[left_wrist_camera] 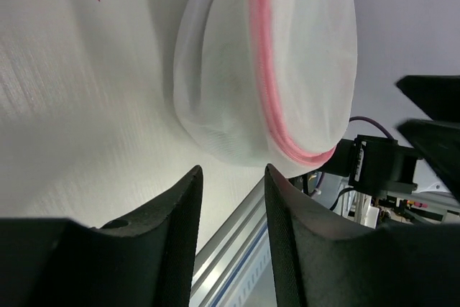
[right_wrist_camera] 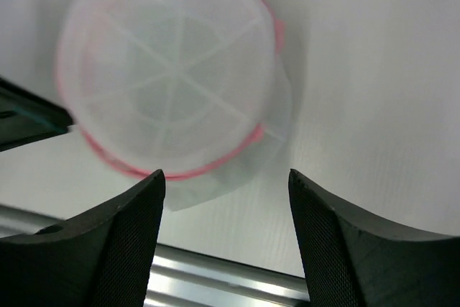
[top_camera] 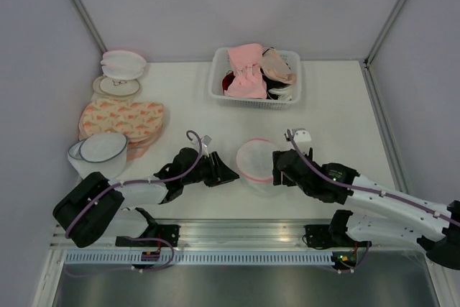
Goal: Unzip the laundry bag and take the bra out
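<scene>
The laundry bag, a round white mesh dome with pink zipper trim, lies on the table between my two grippers. My left gripper is open and empty just left of it; the bag fills the upper part of the left wrist view, beyond the fingertips. My right gripper is open and empty at the bag's right edge; the right wrist view shows the bag from its round face, with ribs like spokes. The bag looks zipped shut. The bra is hidden; nothing pale green shows clearly through the mesh.
A white basket of pink and beige bras stands at the back. At the left lie flat orange-patterned bags, a blue-rimmed white mesh dome and other round mesh bags. The metal rail runs along the near table edge.
</scene>
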Controlling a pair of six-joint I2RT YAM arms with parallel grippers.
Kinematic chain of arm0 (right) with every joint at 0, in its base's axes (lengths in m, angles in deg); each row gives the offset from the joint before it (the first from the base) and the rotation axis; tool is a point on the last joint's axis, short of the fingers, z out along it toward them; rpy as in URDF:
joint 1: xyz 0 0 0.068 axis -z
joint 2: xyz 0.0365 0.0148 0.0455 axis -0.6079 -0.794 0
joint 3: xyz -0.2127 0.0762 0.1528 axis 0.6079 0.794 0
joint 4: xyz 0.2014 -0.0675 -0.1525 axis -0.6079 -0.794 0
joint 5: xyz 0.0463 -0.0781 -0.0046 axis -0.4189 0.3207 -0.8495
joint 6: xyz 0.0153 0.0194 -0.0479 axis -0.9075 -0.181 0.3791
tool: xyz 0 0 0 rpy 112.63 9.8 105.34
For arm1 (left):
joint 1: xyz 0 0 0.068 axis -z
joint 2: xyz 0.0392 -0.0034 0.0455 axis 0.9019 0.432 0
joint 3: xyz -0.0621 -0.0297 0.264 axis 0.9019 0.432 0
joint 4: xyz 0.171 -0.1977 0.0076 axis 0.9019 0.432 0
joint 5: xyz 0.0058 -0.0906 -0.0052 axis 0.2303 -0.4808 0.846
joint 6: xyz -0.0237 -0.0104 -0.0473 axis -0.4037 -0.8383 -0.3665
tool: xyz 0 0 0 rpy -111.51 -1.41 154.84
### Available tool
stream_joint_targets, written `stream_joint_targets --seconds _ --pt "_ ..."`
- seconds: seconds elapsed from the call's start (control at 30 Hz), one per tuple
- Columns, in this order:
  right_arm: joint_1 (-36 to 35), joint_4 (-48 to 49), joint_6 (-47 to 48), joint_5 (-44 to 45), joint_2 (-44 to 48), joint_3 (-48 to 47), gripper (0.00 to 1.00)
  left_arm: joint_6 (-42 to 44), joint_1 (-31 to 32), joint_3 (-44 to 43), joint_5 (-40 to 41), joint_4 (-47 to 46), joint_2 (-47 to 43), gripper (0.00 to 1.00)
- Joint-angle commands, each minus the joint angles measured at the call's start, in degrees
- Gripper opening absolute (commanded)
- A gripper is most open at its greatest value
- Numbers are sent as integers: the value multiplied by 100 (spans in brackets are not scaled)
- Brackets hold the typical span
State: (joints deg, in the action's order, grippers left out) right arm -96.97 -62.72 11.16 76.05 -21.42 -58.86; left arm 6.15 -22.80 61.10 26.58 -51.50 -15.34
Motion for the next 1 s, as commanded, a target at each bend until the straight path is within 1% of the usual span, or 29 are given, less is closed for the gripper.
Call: stream_joint_targets --seconds 0.0,0.07,0.1,0.13,0.2,0.27,0.43,0.53,0.7,0.77,0.8,0.83,0.9,0.93,0.97 --pt "-103 406 611 -755 538 -531 75 312 23 23 109 92 5 44" --pt "-112 372 770 -669 477 -707 75 294 23 58 135 31 40 44" --pt "-103 363 814 -624 407 -794 75 285 23 76 75 -230 128 45" --pt "-112 389 884 -580 232 -830 76 251 23 84 22 -364 189 49" --pt "-103 511 929 -606 82 -865 76 171 23 41 -180 -636 365 54" --pt "-112 687 955 -597 -59 -883 76 110 41 -82 -242 -821 611 58" --pt "-103 986 990 -457 -209 -874 76 57 155 -399 -190 -865 1278 59" --pt "-112 1092 1043 -500 -314 -839 76 -101 164 -443 -146 -1312 1595 59" --pt "-112 1338 1122 -430 -542 -725 76 -505 181 -627 -58 -2182 2413 61" --pt "-112 1443 1131 -422 -613 -690 75 -619 199 -689 30 -2377 2571 54" --pt "-112 1487 1140 -387 -674 -655 73 -646 208 -741 30 -2543 2737 48" --pt "-112 1557 1148 -343 -701 -629 73 -725 208 -750 39 -2675 2808 31" --pt "-103 1610 1166 -228 -832 -611 71 -804 208 -724 13 -3017 2984 12" --pt "-103 1689 1192 -228 -885 -619 70 -848 208 -724 12 -3063 3011 2" --pt "-94 1707 1210 -298 -990 -654 70 -857 208 -689 30 -3124 3037 2"
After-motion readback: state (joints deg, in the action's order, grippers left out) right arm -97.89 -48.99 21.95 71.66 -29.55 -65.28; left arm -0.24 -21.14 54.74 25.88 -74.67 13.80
